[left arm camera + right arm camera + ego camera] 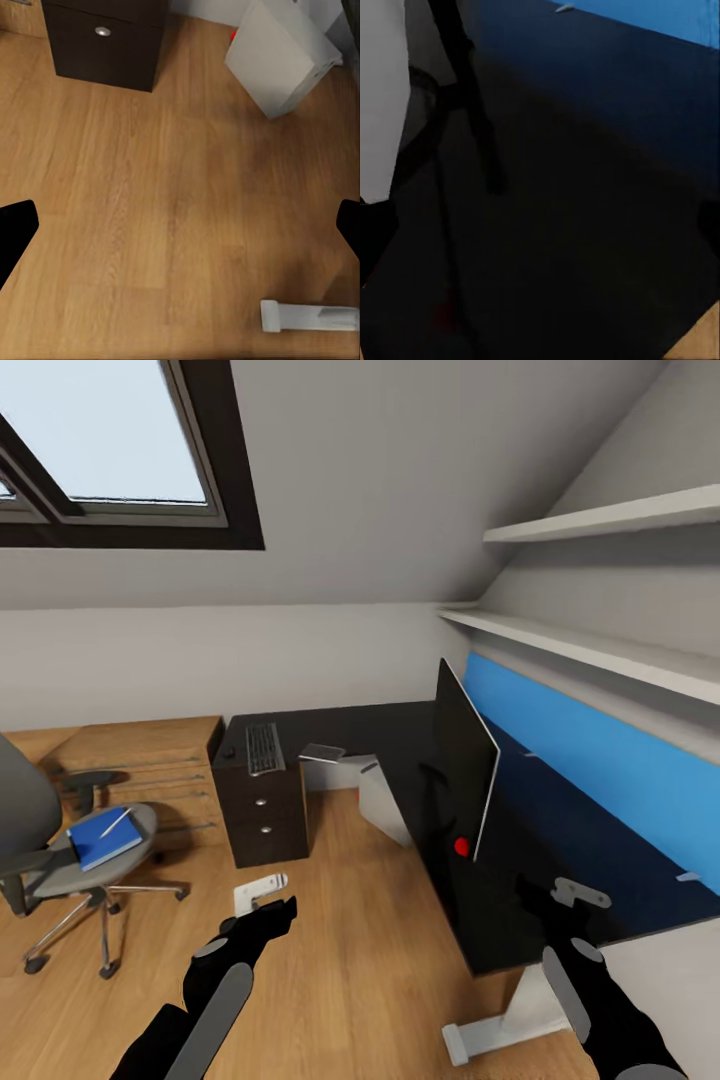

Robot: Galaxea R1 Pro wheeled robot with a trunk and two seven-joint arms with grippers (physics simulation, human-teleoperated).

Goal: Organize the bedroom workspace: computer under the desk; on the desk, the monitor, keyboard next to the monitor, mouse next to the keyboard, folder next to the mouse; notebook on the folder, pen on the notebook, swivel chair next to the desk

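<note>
Sloped attic walls and a skylight point(110, 440) frame a bedroom with a wooden floor point(340, 920), and the L-shaped desk point(400, 735) with its glossy black top fills the corner under two white shelves point(600, 650). A blue panel point(600, 750) runs along the wall behind the desk. On the desk stands the monitor point(462, 760), seen nearly edge-on, a small red spot low at its near end. At the desk's far left end, above the black drawer unit point(262, 810), lies the keyboard point(264, 748). A white box, apparently the computer point(383, 800), stands tilted on the floor under the desk, beside the drawer unit. Left of the desk, apart from it, the chair point(70, 840) stands on its chrome base in front of a low wooden cabinet point(150, 760). The blue folder point(103, 838) lies on the chair's seat with the white pen point(114, 823) resting across it.

The left gripper point(268, 915) hangs over bare floor in front of the drawer unit, to the left of the desk's white foot point(307, 316); in its wrist view the two fingers sit at opposite edges, spread wide. The right gripper point(530, 895) hovers low over the desk's near end, just beside the monitor's stand point(472, 112); its fingers are spread too, holding nothing.
</note>
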